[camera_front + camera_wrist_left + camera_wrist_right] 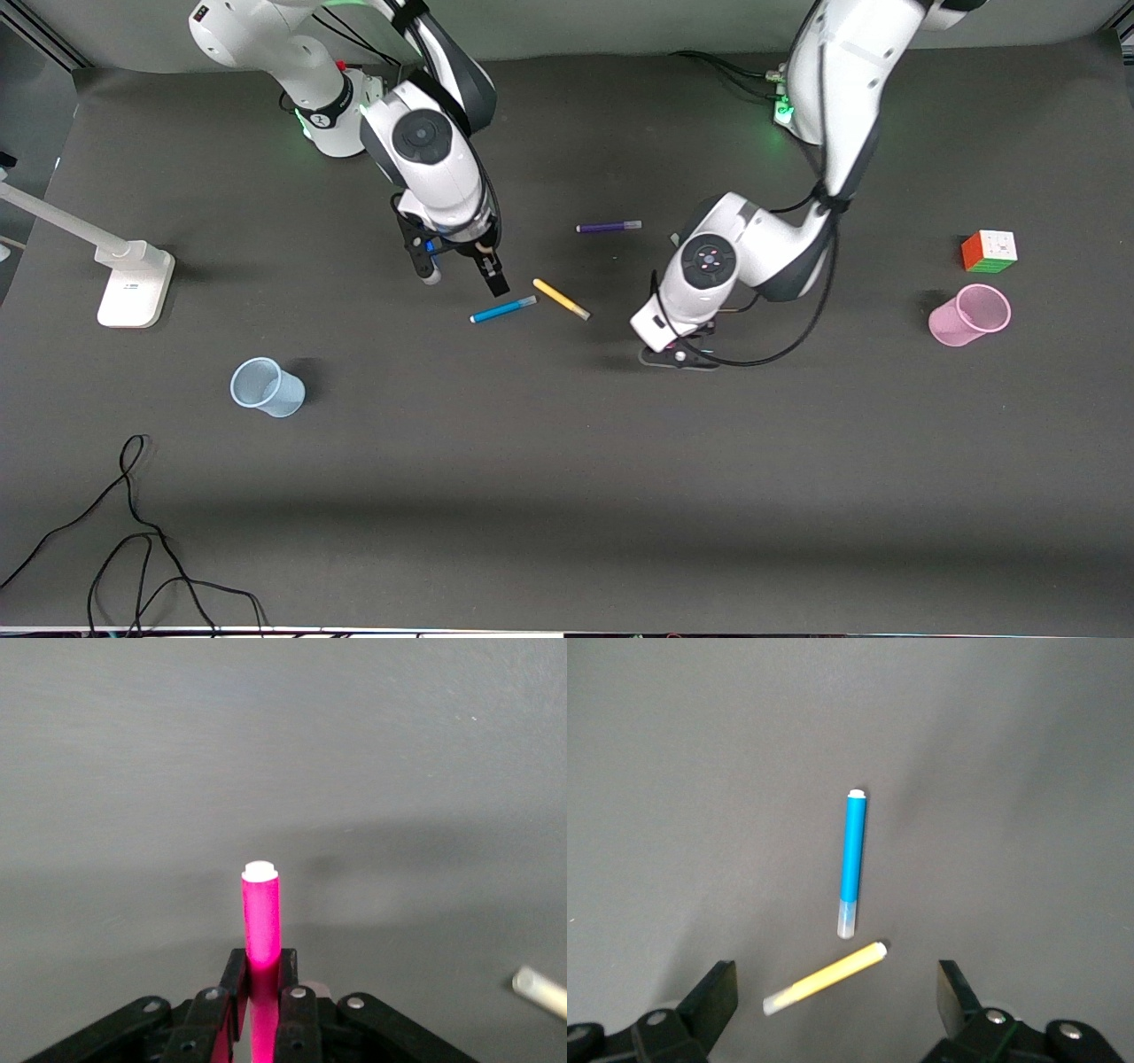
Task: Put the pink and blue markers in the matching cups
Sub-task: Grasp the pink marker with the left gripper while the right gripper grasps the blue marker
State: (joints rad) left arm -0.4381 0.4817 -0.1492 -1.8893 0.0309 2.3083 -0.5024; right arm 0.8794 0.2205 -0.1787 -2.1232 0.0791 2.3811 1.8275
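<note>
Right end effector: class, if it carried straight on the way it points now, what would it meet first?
Probably the cyan-blue marker pen, lying beneath the open right end effector, beside the slim yellow marker pen on the table; depth is uncertain.

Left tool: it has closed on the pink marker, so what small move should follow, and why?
Probably lift. The left tool is shut on the pink marker, low at the table, and the pink cup stands off toward the left arm's end, so it needs clearance before carrying.
</note>
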